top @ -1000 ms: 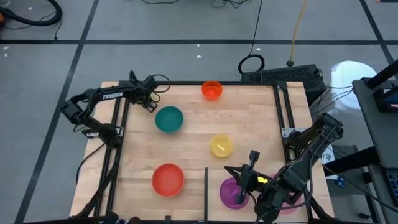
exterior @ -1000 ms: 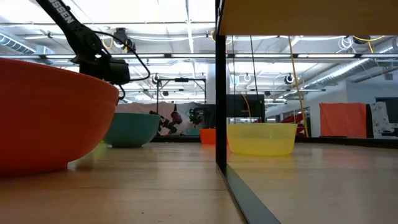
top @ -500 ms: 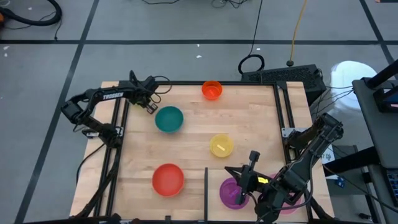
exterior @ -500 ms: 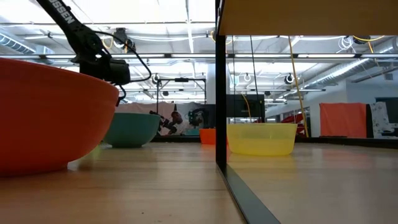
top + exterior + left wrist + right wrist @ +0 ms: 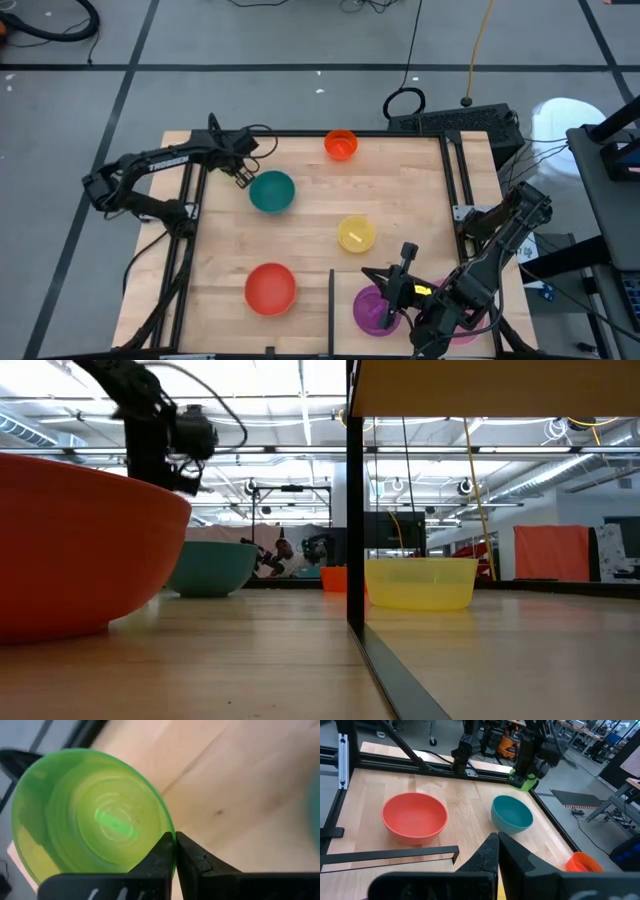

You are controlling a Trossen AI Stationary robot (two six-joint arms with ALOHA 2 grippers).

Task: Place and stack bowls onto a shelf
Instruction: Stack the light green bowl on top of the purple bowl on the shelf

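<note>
Overhead, green bowl [image 5: 90, 815] hidden by left gripper [image 5: 241, 177]

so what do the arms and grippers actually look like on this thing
Both arms are dark, slim and jointed. The left arm carries white lettering along its link and a thin black cable looping near its wrist. The left gripper has two flat black fingers. The right arm shows a small yellow-green patch near its wrist.

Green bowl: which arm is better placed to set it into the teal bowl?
Left. Its gripper is shut on the green bowl rim, lifted beside the teal bowl. The right gripper is far away, near the purple bowl.
</note>
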